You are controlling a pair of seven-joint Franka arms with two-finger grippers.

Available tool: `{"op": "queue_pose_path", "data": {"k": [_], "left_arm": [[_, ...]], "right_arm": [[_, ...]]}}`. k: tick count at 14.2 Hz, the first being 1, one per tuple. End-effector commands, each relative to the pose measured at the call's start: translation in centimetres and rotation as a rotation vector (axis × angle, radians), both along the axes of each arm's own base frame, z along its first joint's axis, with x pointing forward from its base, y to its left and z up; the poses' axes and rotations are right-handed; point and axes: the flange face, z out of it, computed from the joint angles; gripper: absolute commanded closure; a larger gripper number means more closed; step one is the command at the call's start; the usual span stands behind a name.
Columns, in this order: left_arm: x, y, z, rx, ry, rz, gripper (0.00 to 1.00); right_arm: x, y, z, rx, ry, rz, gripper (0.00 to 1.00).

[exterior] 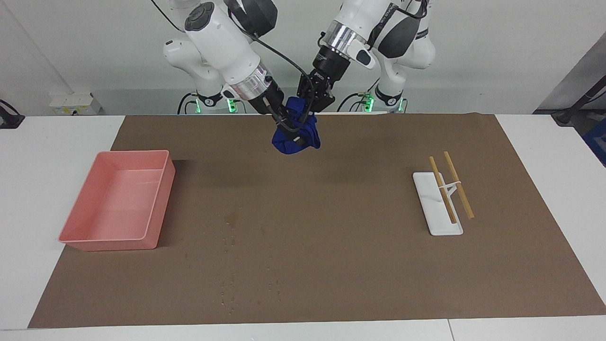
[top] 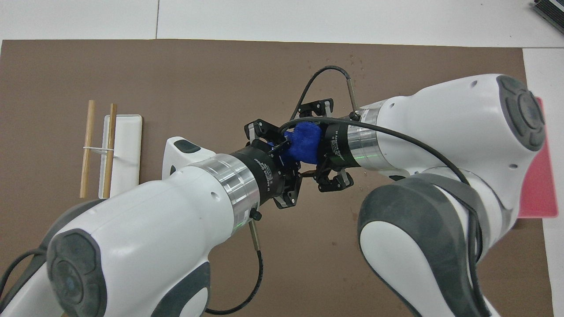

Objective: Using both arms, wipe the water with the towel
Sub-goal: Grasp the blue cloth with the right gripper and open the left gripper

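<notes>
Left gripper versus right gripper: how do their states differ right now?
The left gripper is shut on the blue towel, carrying it in the air; the right gripper is open, its fingers spread around the same towel without having closed. Both meet at the towel, above the brown mat, away from the water.

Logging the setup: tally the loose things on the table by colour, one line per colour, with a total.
Blue: 1, the towel, held up in the air
Pink: 1, the tray
White: 1, the rest
Tan: 2, the chopsticks across the rest
Total: 5
</notes>
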Motion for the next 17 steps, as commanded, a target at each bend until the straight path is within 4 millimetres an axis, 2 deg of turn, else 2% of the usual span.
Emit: {"op": "queue_pose_path", "data": {"k": [1, 6, 7, 8, 9, 11, 14, 17], "left_arm": [[0.0, -0.5, 0.7, -0.033, 0.0, 0.007, 1.0], [0.1, -0.3, 0.5, -0.02, -0.006, 0.0, 1.0], [0.1, -0.3, 0.4, -0.015, -0.005, -0.002, 0.78], [0.2, -0.2, 0.3, -0.011, -0.005, -0.001, 0.29], [0.5, 0.1, 0.3, -0.01, -0.005, 0.005, 0.0], [0.7, 0.6, 0.1, 0.009, -0.006, -0.007, 0.0], [2.5, 3.4, -0.6, 0.107, -0.02, -0.085, 0.0], [5.3, 9.1, -1.5, 0.243, -0.033, -0.207, 0.0]], "right_arm": [[-0.3, -0.1, 0.0, 0.015, -0.012, 0.002, 1.0], [0.0, -0.1, 0.3, 0.006, -0.028, 0.007, 1.0], [0.0, -0.1, 0.3, 0.004, -0.036, 0.016, 1.0], [0.0, -0.1, 0.4, 0.003, -0.047, 0.033, 1.0], [0.0, -0.2, 0.5, 0.002, -0.054, 0.046, 1.0], [-0.1, -0.3, 0.5, -0.028, -0.076, 0.074, 1.0], [0.5, -1.4, 0.0, -0.081, -0.13, 0.121, 1.0], [3.2, -6.8, -1.5, -0.099, -0.173, 0.096, 1.0]]}}
